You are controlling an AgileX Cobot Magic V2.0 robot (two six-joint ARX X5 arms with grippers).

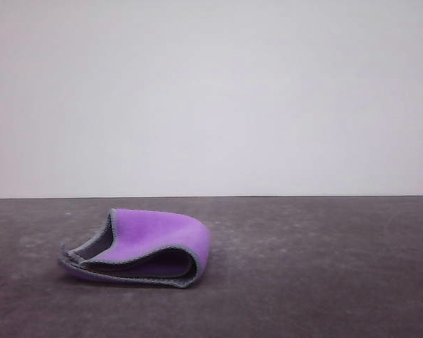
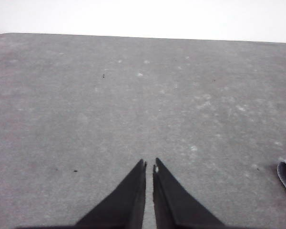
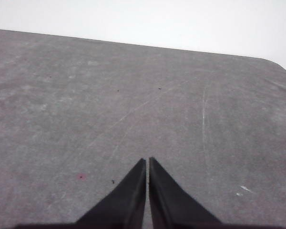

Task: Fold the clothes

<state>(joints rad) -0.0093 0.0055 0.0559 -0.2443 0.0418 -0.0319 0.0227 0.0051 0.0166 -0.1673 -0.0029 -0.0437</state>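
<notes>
The cloth [image 1: 144, 246] in front of me lies loosely folded over on the bench [image 1: 324, 267], left of centre, purple face outward, grey stitched edging curling along its open layers, dark grey peeking inside.

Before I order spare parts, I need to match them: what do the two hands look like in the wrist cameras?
Both look alike. The left hand has two flat, matte black fingers, each a long wedge tapering to a sharp tip. The right hand has the same black pointed fingers. I see no cables, labels or markings on either pair, and the arms behind them are out of frame.
</notes>
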